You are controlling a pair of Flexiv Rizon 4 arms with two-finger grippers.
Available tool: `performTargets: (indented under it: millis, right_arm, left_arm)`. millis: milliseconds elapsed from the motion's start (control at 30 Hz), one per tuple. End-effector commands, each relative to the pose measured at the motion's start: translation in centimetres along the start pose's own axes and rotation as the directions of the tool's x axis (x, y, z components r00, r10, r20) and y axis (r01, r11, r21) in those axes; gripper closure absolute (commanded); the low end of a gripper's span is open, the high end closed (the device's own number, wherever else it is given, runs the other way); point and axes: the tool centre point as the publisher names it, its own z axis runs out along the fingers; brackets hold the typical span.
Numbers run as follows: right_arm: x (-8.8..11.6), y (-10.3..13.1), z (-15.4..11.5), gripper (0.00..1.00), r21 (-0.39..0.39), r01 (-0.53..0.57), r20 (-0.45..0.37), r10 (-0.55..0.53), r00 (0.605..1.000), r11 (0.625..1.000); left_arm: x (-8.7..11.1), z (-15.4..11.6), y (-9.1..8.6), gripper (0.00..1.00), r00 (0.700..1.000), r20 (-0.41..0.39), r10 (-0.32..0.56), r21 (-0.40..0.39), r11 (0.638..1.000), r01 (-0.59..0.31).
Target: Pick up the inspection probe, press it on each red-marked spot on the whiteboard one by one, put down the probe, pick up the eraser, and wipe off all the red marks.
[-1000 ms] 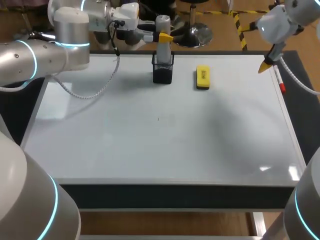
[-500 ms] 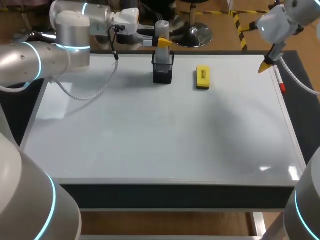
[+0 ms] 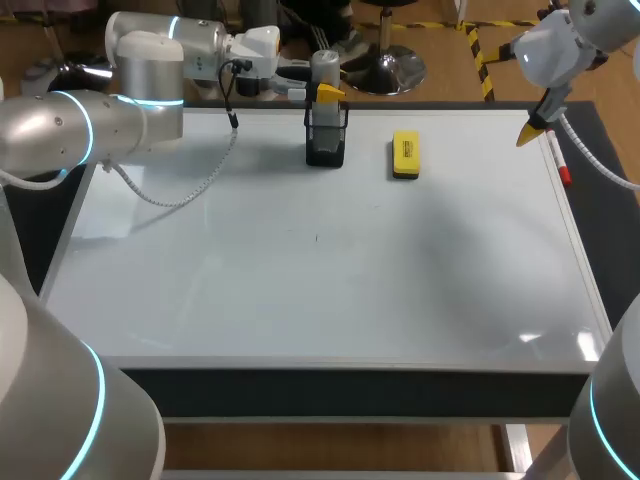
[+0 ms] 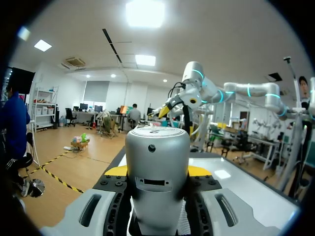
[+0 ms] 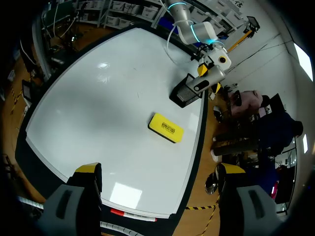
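At the far edge of the whiteboard [image 3: 300,280], the probe [image 3: 323,68] stands in a small black mesh holder [image 3: 326,150], with the yellow eraser [image 3: 405,155] lying flat just off to one side. The left claw [image 3: 322,92] comes in sideways and looks clamped on the probe. In the wrist view its yellow tips sit tight against both sides of the grey barrel.

Handling-wise, my guess is it's a stiff, smooth cylinder, metal or hard plastic. So it's not fragile, but it's round and a bit slick, so it could twist or slide in a weak pinch. The best hold is across the barrel above the holder's rim, which is about where the claw is now. The holder looks light and might ride up with it.

The long axis is straight up and down, flat cap on top. The working end points down into the holder and is hidden.

The right claw [image 3: 530,130] hangs over the board's right far corner, fingers wide apart, nothing in them. I can't make out any red marks on the board.
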Motion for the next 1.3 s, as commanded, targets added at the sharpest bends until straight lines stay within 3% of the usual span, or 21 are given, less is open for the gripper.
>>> performTargets:
  millis: [33,167,200,267,300,600,967,1300]
  right_arm:
    - [0.0,0.0,0.0,0.0,0.003,0.002,-0.004,-0.002,1.0,1.0]
    - [0.0,0.0,0.0,0.0,0.003,0.002,-0.004,-0.002,1.0,1.0]
    - [0.0,0.0,0.0,0.0,0.003,0.002,-0.004,-0.002,1.0,1.0]
    - [0.0,0.0,0.0,0.0,0.003,0.002,-0.004,-0.002,1.0,1.0]
    - [0.0,0.0,0.0,0.0,0.003,0.002,-0.004,-0.002,1.0,1.0]
    - [0.0,0.0,0.0,0.0,0.003,0.002,-0.004,-0.002,1.0,1.0]
    - [0.0,0.0,0.0,0.0,0.003,0.002,-0.004,-0.002,1.0,1.0]
    - [0.0,0.0,0.0,0.0,0.003,0.002,-0.004,-0.002,1.0,1.0]
  left_arm:
    - [-0.7,0.2,0.5,1.0,1.0,-0.015,0.002,0.003,1.0,-0.002]
    - [-0.6,0.1,0.5,1.0,1.0,-0.022,0.01,0.007,1.0,-0.009]
    - [-0.5,0.1,0.4,0.87,1.0,-0.023,0.012,0.006,1.0,-0.011]
    - [-0.3,0.1,0.3,0.18,1.0,-0.024,0.014,0.003,1.0,-0.014]
    - [-0.2,0.1,0.2,0.0,1.0,-0.025,0.015,0.001,1.0,-0.015]
    - [0.6,-0.2,-1.1,0.0,0.999,-0.017,0.047,-0.015,0.999,-0.047]
    - [2.4,-2.6,-3.3,0.0,0.995,0.033,0.089,-0.05,0.995,-0.087]
    - [4.8,-5.6,-3.7,0.0,0.987,0.134,0.088,-0.224,0.973,-0.056]
